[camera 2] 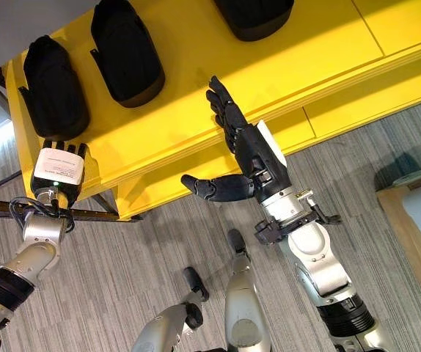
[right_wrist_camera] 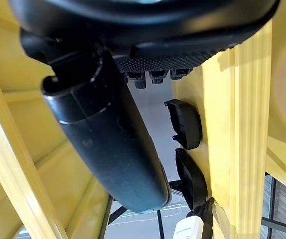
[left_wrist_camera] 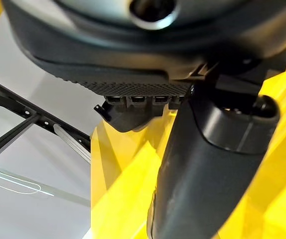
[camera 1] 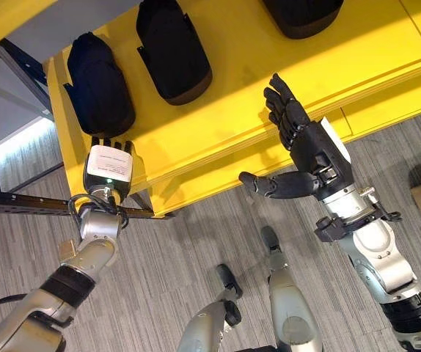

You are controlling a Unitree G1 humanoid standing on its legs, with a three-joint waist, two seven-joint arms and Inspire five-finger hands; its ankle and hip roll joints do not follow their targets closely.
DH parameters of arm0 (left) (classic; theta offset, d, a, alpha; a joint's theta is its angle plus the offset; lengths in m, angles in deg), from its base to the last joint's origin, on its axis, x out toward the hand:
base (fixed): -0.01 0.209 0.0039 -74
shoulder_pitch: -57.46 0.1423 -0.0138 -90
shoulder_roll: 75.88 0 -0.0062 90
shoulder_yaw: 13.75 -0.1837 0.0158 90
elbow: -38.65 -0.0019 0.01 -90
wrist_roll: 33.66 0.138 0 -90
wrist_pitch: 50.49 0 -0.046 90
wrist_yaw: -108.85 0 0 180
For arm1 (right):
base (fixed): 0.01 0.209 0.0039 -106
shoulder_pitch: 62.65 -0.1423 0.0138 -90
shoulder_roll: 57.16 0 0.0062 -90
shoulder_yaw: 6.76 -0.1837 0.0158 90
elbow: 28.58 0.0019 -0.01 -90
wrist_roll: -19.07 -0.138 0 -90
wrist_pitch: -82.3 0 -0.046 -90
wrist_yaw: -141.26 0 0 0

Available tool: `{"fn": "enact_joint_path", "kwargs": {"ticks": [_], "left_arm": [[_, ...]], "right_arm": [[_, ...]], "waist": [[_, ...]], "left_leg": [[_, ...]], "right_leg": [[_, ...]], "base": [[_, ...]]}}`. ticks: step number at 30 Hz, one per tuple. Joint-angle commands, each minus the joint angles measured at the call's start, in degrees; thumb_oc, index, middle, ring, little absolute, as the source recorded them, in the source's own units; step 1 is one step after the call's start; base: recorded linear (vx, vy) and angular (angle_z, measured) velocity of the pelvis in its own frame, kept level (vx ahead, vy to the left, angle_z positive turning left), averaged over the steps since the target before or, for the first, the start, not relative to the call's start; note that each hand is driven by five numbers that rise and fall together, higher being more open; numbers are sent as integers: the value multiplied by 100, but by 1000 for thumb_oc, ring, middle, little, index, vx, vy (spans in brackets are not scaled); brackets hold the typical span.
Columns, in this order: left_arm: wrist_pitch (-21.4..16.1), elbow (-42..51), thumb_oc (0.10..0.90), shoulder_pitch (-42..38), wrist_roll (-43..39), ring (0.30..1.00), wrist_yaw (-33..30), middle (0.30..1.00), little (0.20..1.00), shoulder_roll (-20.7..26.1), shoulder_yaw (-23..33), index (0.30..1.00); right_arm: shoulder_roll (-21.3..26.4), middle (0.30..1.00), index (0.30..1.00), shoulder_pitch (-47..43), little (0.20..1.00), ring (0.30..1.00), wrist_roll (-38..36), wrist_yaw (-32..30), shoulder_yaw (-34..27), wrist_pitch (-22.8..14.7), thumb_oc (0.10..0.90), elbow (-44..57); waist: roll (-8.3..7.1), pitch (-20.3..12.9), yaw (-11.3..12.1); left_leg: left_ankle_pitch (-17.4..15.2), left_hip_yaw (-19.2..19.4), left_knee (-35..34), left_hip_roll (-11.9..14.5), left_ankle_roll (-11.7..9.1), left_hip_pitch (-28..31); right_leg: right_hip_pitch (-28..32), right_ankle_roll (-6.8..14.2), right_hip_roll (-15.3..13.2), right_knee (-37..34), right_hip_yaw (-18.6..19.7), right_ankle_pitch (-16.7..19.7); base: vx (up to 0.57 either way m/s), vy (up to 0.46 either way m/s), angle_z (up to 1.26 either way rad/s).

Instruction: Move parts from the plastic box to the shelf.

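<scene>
- Nearest, in the lower part of the frame, grey striped floor (camera 1: 196, 249) runs under both arms.
- Right of centre, the right hand (camera 1: 309, 150) is held up with fingers (camera 1: 282, 103) straight and spread over the front edge of the yellow shelf (camera 1: 269, 66), thumb stuck out sideways toward frame left; it grips nothing.
- At left centre, the left hand (camera 1: 108, 169) sits at the shelf's near left corner, its back with a white label facing the camera; its fingertips reach just onto the shelf, touching or nearly touching the nearest part, and I cannot tell whether they are curled.
- Farther, in the upper left, two black parts (camera 1: 99, 84) (camera 1: 172, 48) lie side by side on the shelf.
- At the top edge, right of centre, a third black part (camera 1: 302, 15) is cut off by the frame.
</scene>
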Motion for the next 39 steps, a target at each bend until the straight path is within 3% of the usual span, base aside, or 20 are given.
{"fn": "enact_joint_path", "kwargs": {"ticks": [1, 16, 18, 20, 21, 23, 24, 25, 27, 31, 34, 36, 37, 39], "left_arm": [[230, -407, 900, 379, 47, 1000, 178, 1000, 1000, 322, 76, 1000], [462, -980, 900, 421, -792, 1000, -649, 1000, 1000, -23, 108, 1000], [633, -982, 900, 437, -993, 1000, -909, 1000, 1000, -49, 159, 1000], [1334, -894, 900, 431, -1578, 1000, -2121, 1000, 1000, -149, 445, 1000], [1213, -860, 900, 389, -2143, 1000, -2402, 1000, 1000, -199, 683, 1000], [863, -700, 900, 414, -2128, 1000, -2359, 1000, 1000, -250, 877, 1000], [679, -649, 900, 421, -1936, 1000, -2175, 1000, 1000, -269, 902, 1000], [195, -135, 900, 595, -1410, 1000, -1205, 1000, 1000, -198, 936, 1000], [-56, 192, 900, 751, -1685, 1000, -909, 1000, 1000, -154, 953, 1000], [-605, 1162, 900, 1290, -3065, 1000, 192, 1000, 1000, -26, 1149, 1000], [-1415, 1732, 900, 1945, -4194, 1000, 748, 1000, 1000, -72, 1499, 1000], [-1669, 1980, 900, 2428, -5395, 1000, 1275, 1000, 1000, -122, 1809, 1000], [-2063, 2184, 900, 3032, -7009, 1000, 1607, 1000, 1000, -401, 2111, 1000], [-2600, 2181, 900, 3381, -7414, 1000, 1334, 1000, 1000, -655, 2240, 1000]], "right_arm": [[92, 1000, 1000, -131, 1000, 1000, 41, 111, -200, -640, 900, 1118], [54, 1000, 1000, -225, 1000, 1000, 150, 141, -179, -586, 900, 1173], [51, 1000, 1000, -219, 1000, 1000, 167, 137, -174, -585, 900, 1189], [22, 1000, 1000, -164, 1000, 1000, 206, 75, -152, -628, 900, 1203], [-76, 1000, 1000, -138, 1000, 1000, 297, 20, -122, -662, 900, 1198], [-155, 1000, 1000, -116, 1000, 1000, 361, -72, -139, -701, 900, 1210], [-174, 1000, 1000, -127, 1000, 1000, 389, -97, -148, -695, 900, 1210], [-207, 1000, 1000, -158, 1000, 1000, 459, -164, -204, -677, 900, 1228], [-148, 1000, 1000, -148, 1000, 1000, 458, -203, -268, -636, 900, 1268], [-63, 1000, 1000, 150, 1000, 1000, 515, -178, -465, -656, 900, 1330], [-88, 1000, 1000, 609, 1000, 1000, 190, 62, -719, -647, 900, 1261], [-186, 1000, 1000, 1035, 1000, 1000, -237, 239, -951, -571, 900, 1070], [-307, 1000, 1000, 1511, 1000, 1000, -550, 236, -1179, -508, 900, 668], [-409, 1000, 1000, 1901, 1000, 1000, -593, 283, -1341, -619, 900, 244]], "waist": [[76, -381, -79], [-12, -391, -64], [-24, -390, -57], [-69, -397, -22], [-106, -402, 9], [-164, -377, 62], [-169, -367, 78], [-155, -321, 134], [-130, -306, 166], [-22, -344, 235], [9, -527, 286], [-8, -749, 321], [-82, -1083, 398], [-161, -1381, 485]], "left_leg": [[-483, -469, 1091, 117, -102, -502], [-486, -497, 1136, 142, -89, -541], [-483, -502, 1144, 142, -90, -552], [-489, -527, 1164, 142, -76, -568], [-492, -538, 1188, 154, -70, -606], [-490, -579, 1214, 171, -60, -657], [-489, -591, 1216, 172, -56, -663], [-485, -656, 1215, 170, -61, -679], [-487, -677, 1188, 158, -57, -654], [-468, -739, 1029, 136, -52, -488], [-422, -775, 816, 152, -52, -224], [-359, -809, 636, 201, -72, -18], [-205, -820, 350, 272, -120, 211], [-69, -872, 101, 340, -142, 388]], "right_leg": [[73, 405, -577, 848, -480, -985], [39, 384, -541, 890, -454, -992], [24, 381, -533, 901, -446, -993], [26, 367, -526, 912, -447, -1008], [1, 361, -509, 926, -438, -1014], [-28, 349, -495, 931, -478, -993], [-31, 347, -493, 931, -491, -991], [-18, 342, -485, 915, -542, -981], [14, 345, -495, 893, -570, -982], [202, 342, -517, 779, -656, -989], [464, 373, -545, 645, -759, -968], [664, 396, -569, 545, -860, -935], [897, 453, -599, 322, -990, -795], [1107, 477, -597, 129, -1091, -702]], "base": [[0, 0, 0], [0, 0, 0], [0, 0, 0], [-17, -64, -1], [-73, -143, 2], [-75, -108, 8], [-66, -57, 16], [-61, -44, 16], [-36, -3, 8], [-10, 36, 3], [27, 30, 12], [48, -5, 22], [76, -17, 40], [111, -55, 42]]}}
